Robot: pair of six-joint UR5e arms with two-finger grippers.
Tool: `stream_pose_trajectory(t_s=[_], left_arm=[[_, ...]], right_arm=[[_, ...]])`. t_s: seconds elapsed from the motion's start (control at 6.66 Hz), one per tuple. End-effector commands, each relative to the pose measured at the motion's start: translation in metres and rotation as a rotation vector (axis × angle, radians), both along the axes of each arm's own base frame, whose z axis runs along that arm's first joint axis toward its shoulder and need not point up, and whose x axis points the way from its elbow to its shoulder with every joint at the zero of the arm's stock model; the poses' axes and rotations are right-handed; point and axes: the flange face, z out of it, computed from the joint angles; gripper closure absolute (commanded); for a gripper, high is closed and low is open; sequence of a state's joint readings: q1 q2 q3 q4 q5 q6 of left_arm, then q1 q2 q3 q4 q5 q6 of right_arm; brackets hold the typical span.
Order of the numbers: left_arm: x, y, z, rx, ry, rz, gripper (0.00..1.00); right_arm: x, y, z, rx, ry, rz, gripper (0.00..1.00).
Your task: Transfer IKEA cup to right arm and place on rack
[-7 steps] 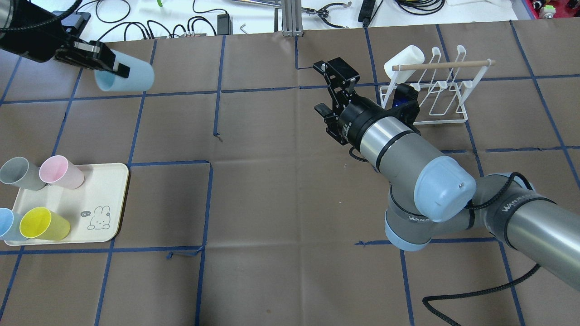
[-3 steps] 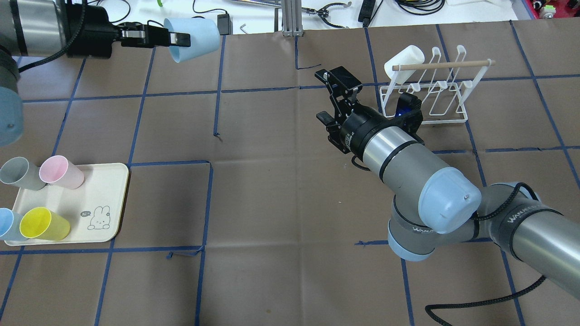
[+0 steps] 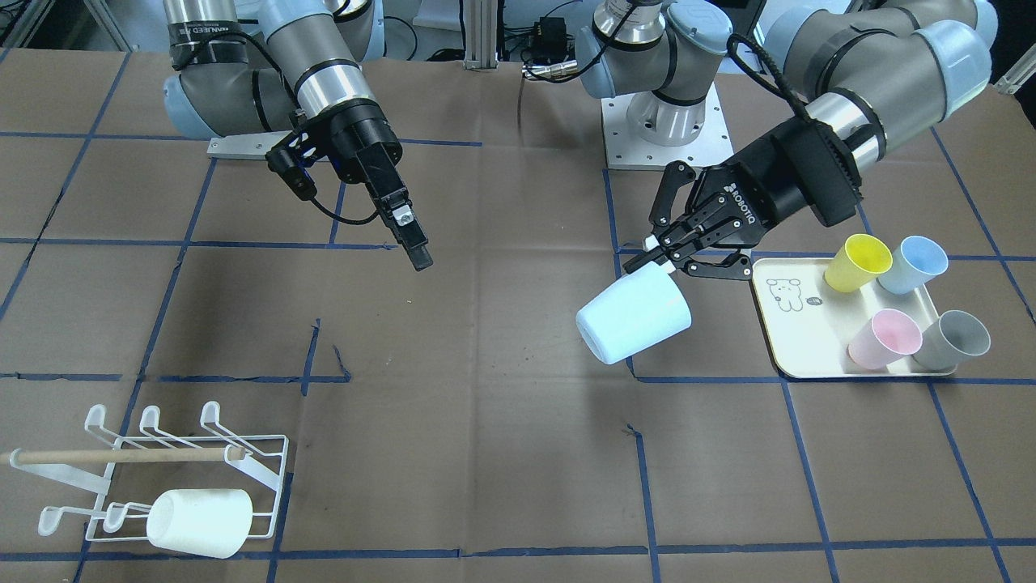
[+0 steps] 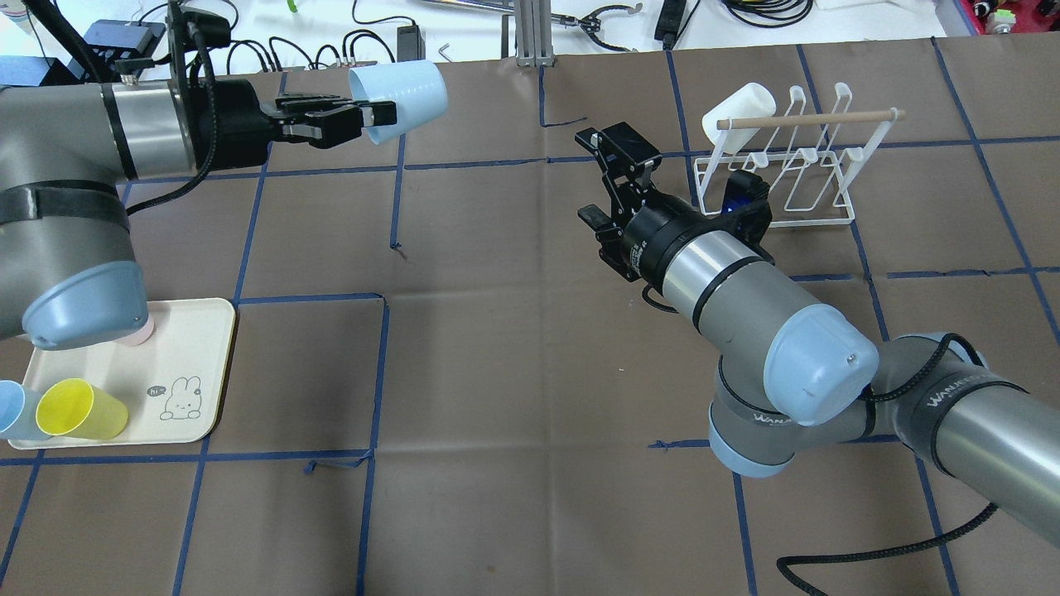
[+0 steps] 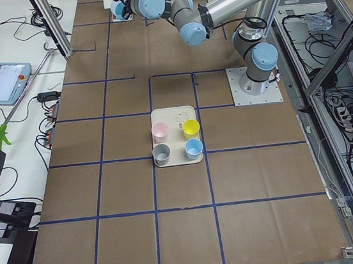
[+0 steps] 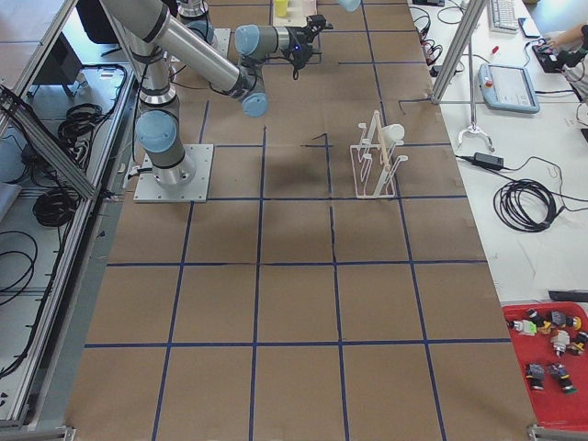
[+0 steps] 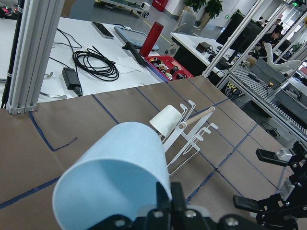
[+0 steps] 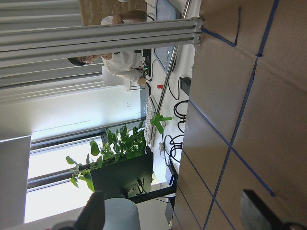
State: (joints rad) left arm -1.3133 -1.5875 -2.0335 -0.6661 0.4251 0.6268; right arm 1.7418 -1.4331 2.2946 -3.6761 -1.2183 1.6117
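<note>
Pale-blue smooth tapered cup (image 4: pixel 402 98) held sideways | left gripper (image 4: pixel 364 124) clamped on its rim | right gripper (image 4: pixel 603 179) fingers spread apart | white wire rack (image 4: pixel 816 222), wooden dowel (image 4: pixel 807 119), near it

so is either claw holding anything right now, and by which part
The left claw holds the light blue cup by its rim, with a finger inside the mouth. The right claw is open and empty.

You saw a smooth, matt plastic cup (image 3: pixel 634 317). The rack (image 3: pixel 146 419) was white-coated wire with a wooden dowel (image 3: pixel 121 456), on matt brown paper (image 3: pixel 486 453).
</note>
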Motion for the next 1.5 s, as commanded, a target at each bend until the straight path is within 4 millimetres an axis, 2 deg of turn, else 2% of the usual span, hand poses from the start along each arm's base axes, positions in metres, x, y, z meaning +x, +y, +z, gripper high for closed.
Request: stream_pose_trajectory(t_s=[0.0,0.15,0.45,0.75,1.05,1.35], left_arm=[[-0.028,0.013,-0.028,-0.076,0.001,-0.059,1.00],[-0.041,0.017,-0.051,-0.107,-0.009,-0.081,0.99],[-0.064,0.025,-0.061,-0.153,0.003,-0.084,0.98],[-0.076,0.034,-0.056,-0.122,0.023,-0.023,0.97],[-0.105,0.042,-0.059,-0.104,-0.015,-0.019,0.97],[-0.107,0.043,-0.059,-0.102,-0.018,-0.016,0.97]], right_arm=[[0.002,0.000,0.003,-0.002,-0.013,0.010,0.00],[0.003,-0.002,0.002,-0.002,-0.010,0.012,0.00],[0.007,-0.007,0.007,-0.014,-0.014,0.018,0.00],[0.017,-0.016,-0.009,0.009,-0.012,0.035,0.00],[0.042,-0.027,-0.016,0.017,-0.009,0.074,0.00],[0.046,-0.031,-0.012,0.007,-0.012,0.080,0.00]])
